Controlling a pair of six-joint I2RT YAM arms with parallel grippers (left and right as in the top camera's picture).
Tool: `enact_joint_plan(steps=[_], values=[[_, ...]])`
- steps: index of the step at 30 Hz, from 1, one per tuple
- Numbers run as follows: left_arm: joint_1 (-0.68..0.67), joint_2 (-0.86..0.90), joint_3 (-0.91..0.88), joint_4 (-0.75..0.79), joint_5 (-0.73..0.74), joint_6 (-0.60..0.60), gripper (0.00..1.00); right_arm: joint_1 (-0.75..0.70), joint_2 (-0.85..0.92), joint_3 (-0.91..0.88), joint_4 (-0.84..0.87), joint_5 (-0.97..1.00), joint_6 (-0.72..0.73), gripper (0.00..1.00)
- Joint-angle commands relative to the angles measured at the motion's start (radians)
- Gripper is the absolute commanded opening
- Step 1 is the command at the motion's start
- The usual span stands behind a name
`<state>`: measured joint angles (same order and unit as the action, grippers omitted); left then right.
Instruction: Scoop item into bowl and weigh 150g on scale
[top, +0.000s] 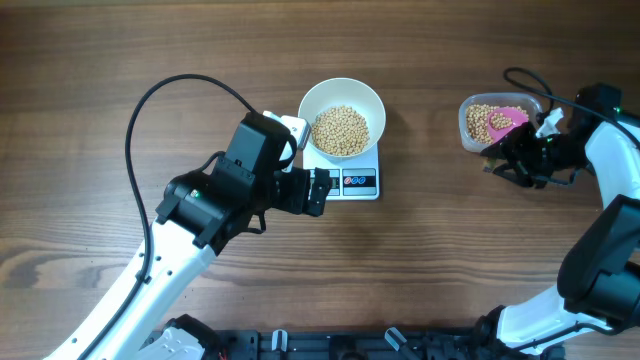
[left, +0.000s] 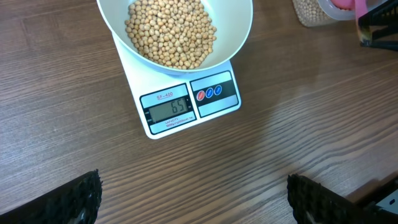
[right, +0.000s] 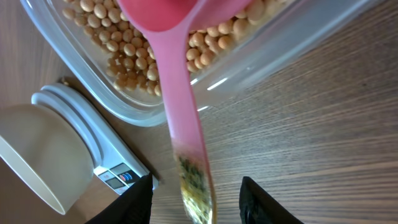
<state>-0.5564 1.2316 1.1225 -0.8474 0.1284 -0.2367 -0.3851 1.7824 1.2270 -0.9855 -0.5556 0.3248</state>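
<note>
The white bowl (top: 310, 100) stands on the scale (top: 360, 182) and holds a heap of beige beans (top: 341, 131). The scale's display (left: 169, 109) is lit with digits. My left gripper (top: 325, 192) hovers open over bare table just in front of the scale, fingers wide apart (left: 193, 199). A pink scoop (top: 510, 116) lies with its head among more beans (right: 124, 50) in a clear tub (top: 470, 125) at the right. Its handle (right: 180, 112) runs between the fingers of my right gripper (right: 196, 199), which stands open with a gap on both sides.
A black cable (top: 170, 100) loops over the table behind the left arm. The right arm's white body (top: 615, 170) curves along the table's right edge. Bare wood lies between the scale and the tub.
</note>
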Motion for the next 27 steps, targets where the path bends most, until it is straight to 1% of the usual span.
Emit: enact_joint_plan(steps=[1,3,5,6,9,10,13,16,19,21,24,27], values=[[-0.005,-0.001,-0.004,0.002,-0.010,0.021,1.00,-0.002,0.014,-0.027,0.019,-0.030,-0.003,0.39],[-0.005,-0.001,-0.004,0.002,-0.010,0.021,1.00,-0.002,0.014,-0.041,0.027,-0.031,-0.003,0.35],[-0.005,-0.001,-0.004,0.002,-0.010,0.021,1.00,-0.002,0.014,-0.050,0.029,-0.030,-0.006,0.24],[-0.005,-0.001,-0.004,0.002,-0.010,0.021,1.00,-0.002,0.014,-0.050,0.031,-0.030,-0.007,0.21],[-0.005,-0.001,-0.004,0.002,-0.010,0.021,1.00,-0.002,0.014,-0.050,0.050,-0.030,-0.006,0.20],[-0.005,-0.001,-0.004,0.002,-0.010,0.021,1.00,-0.002,0.014,-0.050,0.056,-0.030,-0.006,0.18],[-0.005,-0.001,-0.004,0.002,-0.010,0.021,1.00,-0.002,0.014,-0.050,0.063,-0.029,-0.010,0.04],[-0.005,-0.001,-0.004,0.002,-0.010,0.021,1.00,-0.002,0.014,-0.049,0.060,-0.018,-0.016,0.04],[-0.005,-0.001,-0.004,0.002,-0.010,0.021,1.00,-0.002,0.013,-0.036,0.037,-0.018,-0.066,0.04],[-0.005,-0.001,-0.004,0.002,-0.010,0.021,1.00,-0.002,0.013,-0.013,0.000,-0.005,-0.090,0.04],[-0.005,-0.001,-0.004,0.002,-0.010,0.021,1.00,-0.002,0.011,0.029,-0.056,0.027,-0.091,0.05],[-0.005,-0.001,-0.004,0.002,-0.010,0.021,1.00,-0.002,0.009,0.092,-0.120,0.035,-0.151,0.04]])
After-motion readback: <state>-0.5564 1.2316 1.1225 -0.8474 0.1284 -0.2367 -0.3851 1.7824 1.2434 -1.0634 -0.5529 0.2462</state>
